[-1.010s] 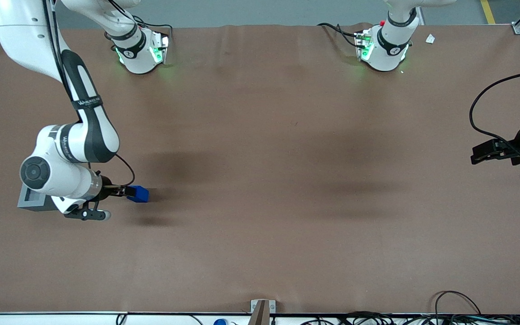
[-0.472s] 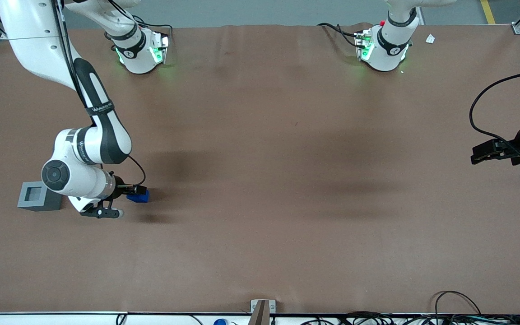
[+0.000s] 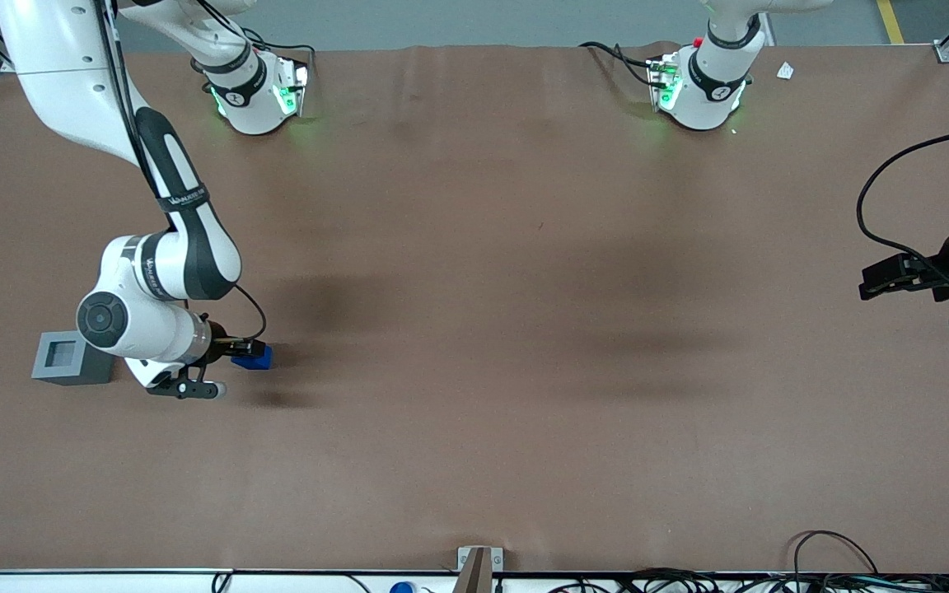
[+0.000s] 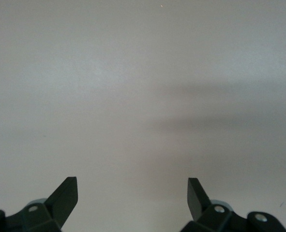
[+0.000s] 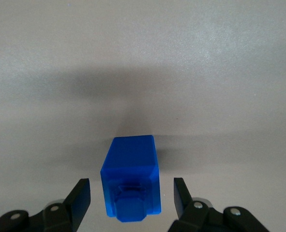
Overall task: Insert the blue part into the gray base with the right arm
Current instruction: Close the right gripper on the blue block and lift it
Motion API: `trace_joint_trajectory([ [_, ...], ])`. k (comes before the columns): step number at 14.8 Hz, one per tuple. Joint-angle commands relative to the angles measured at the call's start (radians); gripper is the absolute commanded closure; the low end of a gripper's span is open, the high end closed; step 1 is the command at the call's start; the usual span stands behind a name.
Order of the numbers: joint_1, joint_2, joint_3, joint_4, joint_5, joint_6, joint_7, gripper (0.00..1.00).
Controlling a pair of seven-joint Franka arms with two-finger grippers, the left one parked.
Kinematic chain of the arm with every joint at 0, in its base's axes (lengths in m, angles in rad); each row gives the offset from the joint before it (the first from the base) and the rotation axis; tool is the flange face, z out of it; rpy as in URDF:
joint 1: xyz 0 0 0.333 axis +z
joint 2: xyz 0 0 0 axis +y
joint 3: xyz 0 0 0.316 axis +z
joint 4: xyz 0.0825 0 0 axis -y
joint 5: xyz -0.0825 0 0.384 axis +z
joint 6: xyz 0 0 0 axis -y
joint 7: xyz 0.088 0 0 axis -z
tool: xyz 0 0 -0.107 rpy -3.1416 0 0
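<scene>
So the tool (image 5: 130,193) straddles the blue part (image 5: 131,183) on the tabletop (image 3: 524,329) — fingers wide, gripping nothing, stepped end pointing back at the wrist.

My right arm (image 3: 153,272) is glossy white with black side panels and a lettered black band. Thin black cable loops to the black two-finger gripper (image 3: 237,354).

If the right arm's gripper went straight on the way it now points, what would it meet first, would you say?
Most likely the blue part: the gripper has its fingers open on either side of it, apparently without touching. Next would be the brown table, though depth is unclear.
</scene>
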Motion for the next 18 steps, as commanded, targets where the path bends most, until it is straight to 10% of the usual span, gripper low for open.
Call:
trace_joint_trajectory([
  [1,0.001,0.001,0.0,-0.014,0.017,0.02,0.006,0.25],
  [11,-0.002,-0.002,-0.002,0.013,0.014,-0.001,-0.002,0.66],
  [18,-0.083,-0.043,-0.009,0.124,-0.016,-0.13,-0.018,0.68],
])
